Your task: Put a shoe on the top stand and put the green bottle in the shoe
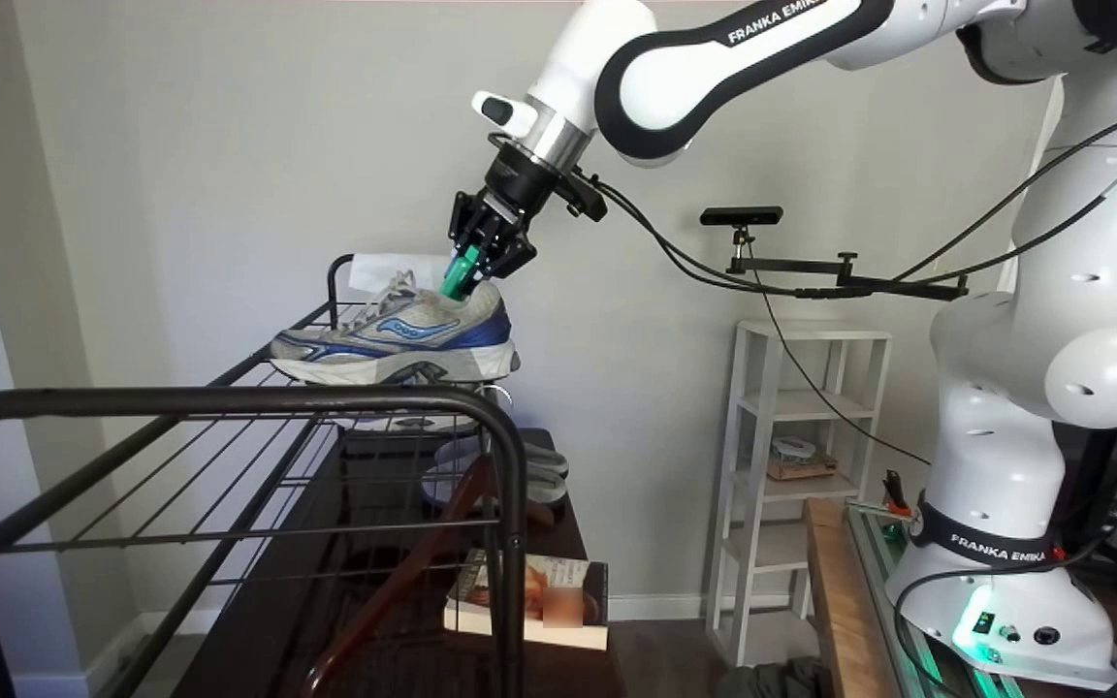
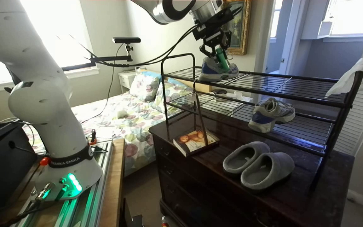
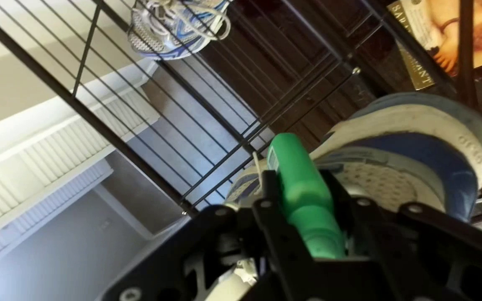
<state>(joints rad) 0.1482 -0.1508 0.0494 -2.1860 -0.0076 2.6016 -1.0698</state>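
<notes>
Pinching the green bottle (image 3: 306,196), the gripper (image 3: 301,184) hangs over the grey-and-white sneaker (image 1: 398,334); the black base band (image 1: 985,543) reads "FRANKA EMIKA".

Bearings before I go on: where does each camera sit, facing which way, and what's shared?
An exterior view: off an end of the top stand, looking along it toward a wall; arm, base, hand show.
An exterior view: off the stand's long side, looking across it, bed beyond; arm, base, hand show.
Wrist view: behind the hand, which shows at bottom, looking down over the shoe and stand.
All three share the gripped green bottle; both exterior views, arm and base.
</notes>
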